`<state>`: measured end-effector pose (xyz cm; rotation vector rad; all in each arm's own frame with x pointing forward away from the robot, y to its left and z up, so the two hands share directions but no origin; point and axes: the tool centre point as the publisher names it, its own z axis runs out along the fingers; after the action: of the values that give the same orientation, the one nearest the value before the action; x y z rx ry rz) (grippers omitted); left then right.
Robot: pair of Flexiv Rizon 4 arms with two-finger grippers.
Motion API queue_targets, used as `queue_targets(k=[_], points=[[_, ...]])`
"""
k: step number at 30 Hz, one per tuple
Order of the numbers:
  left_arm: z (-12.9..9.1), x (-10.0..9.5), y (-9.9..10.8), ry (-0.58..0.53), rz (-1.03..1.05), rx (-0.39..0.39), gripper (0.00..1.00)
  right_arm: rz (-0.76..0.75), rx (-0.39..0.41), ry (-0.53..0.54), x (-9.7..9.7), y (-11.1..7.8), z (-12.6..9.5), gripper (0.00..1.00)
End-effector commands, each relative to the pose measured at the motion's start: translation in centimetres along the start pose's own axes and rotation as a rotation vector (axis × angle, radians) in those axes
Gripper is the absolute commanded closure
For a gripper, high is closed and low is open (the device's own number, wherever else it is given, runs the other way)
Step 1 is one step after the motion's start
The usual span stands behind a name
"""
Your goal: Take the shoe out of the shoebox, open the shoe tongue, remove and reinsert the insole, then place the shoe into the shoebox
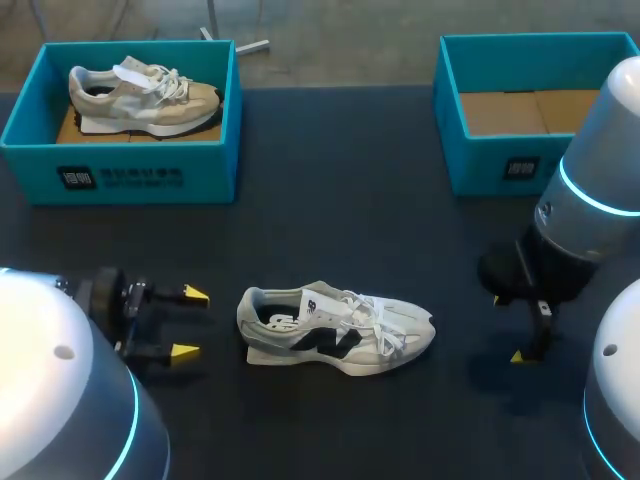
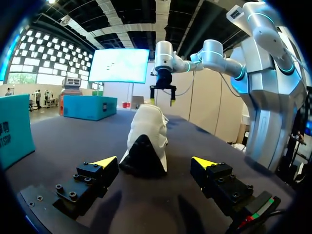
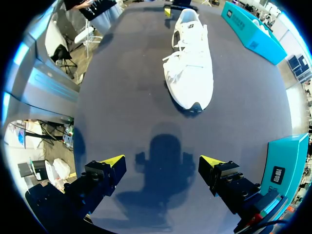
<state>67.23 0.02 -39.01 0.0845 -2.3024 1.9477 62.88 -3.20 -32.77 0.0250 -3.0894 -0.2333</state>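
Observation:
A white sneaker with dark side markings (image 1: pixel 335 328) lies on its sole in the middle of the dark table, toe pointing right. My left gripper (image 1: pixel 190 322) stands open just left of the heel; in the left wrist view the shoe (image 2: pixel 145 141) is right ahead of the gripper (image 2: pixel 155 162), heel towards it. My right gripper (image 1: pixel 518 330) hangs open to the right of the toe, pointing down; in the right wrist view the sneaker (image 3: pixel 190 61) lies well ahead of the gripper (image 3: pixel 163 161). An empty teal shoebox (image 1: pixel 520 110) stands at the back right.
A second teal shoebox (image 1: pixel 125 120) at the back left holds a beige sneaker (image 1: pixel 145 95). That box's wall (image 2: pixel 14 129) shows beside my left gripper in the wrist view. Bare dark tabletop lies between the boxes and around the white shoe.

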Motion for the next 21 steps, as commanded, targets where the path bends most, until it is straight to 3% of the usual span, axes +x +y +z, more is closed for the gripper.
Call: queue_targets(k=[1,21], points=[[1.0,-0.4,0.7,0.005,-0.004,0.002,0.00,0.001,0.001,-0.002,0.1,0.0,0.1,0.00],[3.9,-2.4,0.8,0.010,-0.034,-0.014,0.00,0.001,0.001,-0.002,0.1,0.0,0.1,0.00]])
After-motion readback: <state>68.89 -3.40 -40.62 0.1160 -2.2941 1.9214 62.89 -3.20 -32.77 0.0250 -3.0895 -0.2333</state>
